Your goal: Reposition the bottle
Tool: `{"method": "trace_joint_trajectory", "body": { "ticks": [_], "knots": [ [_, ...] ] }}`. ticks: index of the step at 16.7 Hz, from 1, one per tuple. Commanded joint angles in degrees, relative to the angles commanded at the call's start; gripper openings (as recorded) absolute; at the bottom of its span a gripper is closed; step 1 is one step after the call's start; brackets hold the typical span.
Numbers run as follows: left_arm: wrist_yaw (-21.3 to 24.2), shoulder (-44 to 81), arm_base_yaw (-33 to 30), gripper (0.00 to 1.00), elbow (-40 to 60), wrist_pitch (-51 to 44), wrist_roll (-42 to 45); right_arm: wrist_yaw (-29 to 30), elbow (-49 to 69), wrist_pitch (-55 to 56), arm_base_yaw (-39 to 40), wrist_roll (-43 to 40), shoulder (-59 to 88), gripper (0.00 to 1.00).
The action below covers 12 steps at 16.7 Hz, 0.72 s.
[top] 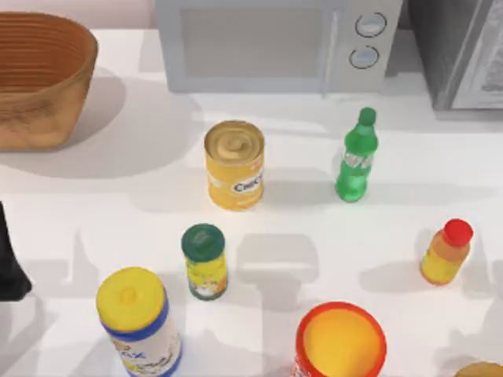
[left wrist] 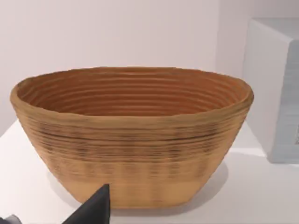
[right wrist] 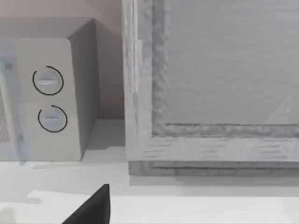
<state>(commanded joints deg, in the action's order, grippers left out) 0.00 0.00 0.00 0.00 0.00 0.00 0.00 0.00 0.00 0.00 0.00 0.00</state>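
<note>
The bottle (top: 357, 158) is slim translucent green plastic with a green cap and a pale label band. It stands upright on the white table right of centre, in front of the microwave, with nothing touching it. My left arm (top: 9, 263) sits parked at the table's left edge, far from the bottle. A dark part of the left gripper (left wrist: 91, 211) shows in the left wrist view, facing the basket. A dark part of the right gripper (right wrist: 92, 206) shows in the right wrist view, facing the back appliances.
A wicker basket (top: 39, 78) stands back left and a microwave (top: 275, 43) at the back. A yellow can (top: 234, 165), a green-lidded jar (top: 204, 261), an orange bottle (top: 446, 251), a yellow-topped canister (top: 137, 322) and an orange-lidded tub (top: 339, 342) stand around.
</note>
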Motion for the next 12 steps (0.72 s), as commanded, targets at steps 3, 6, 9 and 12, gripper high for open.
{"method": "trace_joint_trajectory", "body": {
  "ticks": [3, 6, 9, 12],
  "knots": [
    [0.04, 0.63, -0.39, 1.0, 0.32, 0.23, 0.16, 0.0, 0.0, 0.0, 0.0, 0.0, 0.0, 1.0],
    [0.19, 6.09, -3.49, 1.0, 3.17, 2.43, 1.13, 0.0, 0.0, 0.0, 0.0, 0.0, 0.0, 1.0],
    [0.29, 16.96, -8.57, 1.0, 8.72, 6.87, 2.0, 0.0, 0.0, 0.0, 0.0, 0.0, 0.0, 1.0],
    [0.49, 33.1, -14.9, 1.0, 16.18, 12.95, 2.33, 0.0, 0.0, 0.0, 0.0, 0.0, 0.0, 1.0]
  ]
}}
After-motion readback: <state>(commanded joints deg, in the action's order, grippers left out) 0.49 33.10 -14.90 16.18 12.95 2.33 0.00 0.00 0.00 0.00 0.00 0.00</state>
